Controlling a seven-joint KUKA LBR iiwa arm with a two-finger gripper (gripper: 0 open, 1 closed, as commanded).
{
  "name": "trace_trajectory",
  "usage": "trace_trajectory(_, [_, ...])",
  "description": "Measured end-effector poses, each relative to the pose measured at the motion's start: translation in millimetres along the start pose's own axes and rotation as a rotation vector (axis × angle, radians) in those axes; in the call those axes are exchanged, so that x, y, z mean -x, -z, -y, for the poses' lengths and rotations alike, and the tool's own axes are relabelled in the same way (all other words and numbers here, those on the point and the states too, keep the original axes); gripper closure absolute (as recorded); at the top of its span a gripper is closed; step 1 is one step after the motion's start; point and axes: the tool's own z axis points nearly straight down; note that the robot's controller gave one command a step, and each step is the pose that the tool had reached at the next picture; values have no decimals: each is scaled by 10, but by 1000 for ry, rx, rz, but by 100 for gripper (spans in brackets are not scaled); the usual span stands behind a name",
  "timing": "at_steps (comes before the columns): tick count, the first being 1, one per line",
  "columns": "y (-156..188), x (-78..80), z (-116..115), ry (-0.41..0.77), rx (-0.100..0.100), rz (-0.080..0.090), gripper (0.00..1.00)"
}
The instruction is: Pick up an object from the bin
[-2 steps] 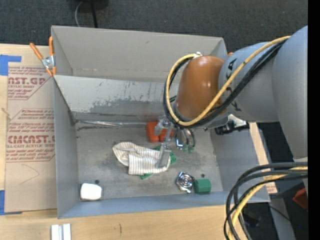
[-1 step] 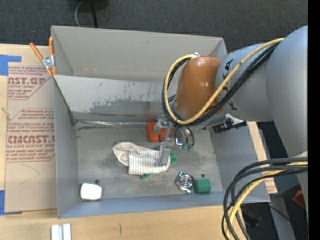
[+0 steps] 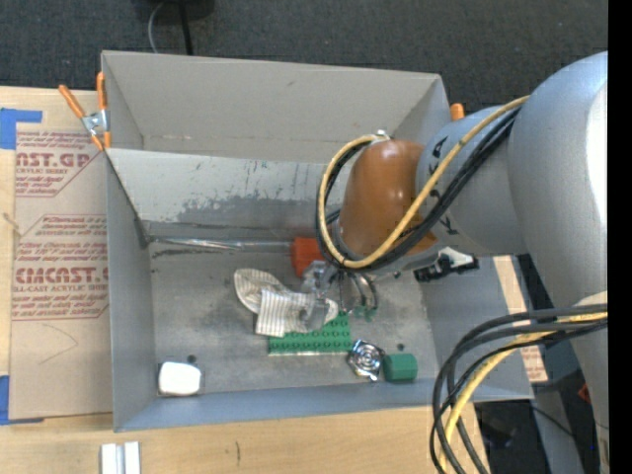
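Note:
My gripper (image 3: 322,292) hangs low in the middle of the bin, its metal fingertips down at the right end of a crumpled white cloth (image 3: 265,299). The cloth's striped end lies right under the fingers. Just below it lies a flat green studded brick plate (image 3: 314,340). An orange block (image 3: 305,255) sits behind the gripper, partly hidden by the wrist.
A shiny crumpled metal piece (image 3: 365,359) and a small green cube (image 3: 400,367) lie at the bin's front right. A white oval pebble-like thing (image 3: 180,377) rests in the front left corner. The arm with its cables covers the bin's right side.

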Motion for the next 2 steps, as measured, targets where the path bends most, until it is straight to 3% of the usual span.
trace_trajectory(1, [0,0,0,0,0,0,100])
trace_trajectory(2, [1420,-86,-21,-52,1,3,100])
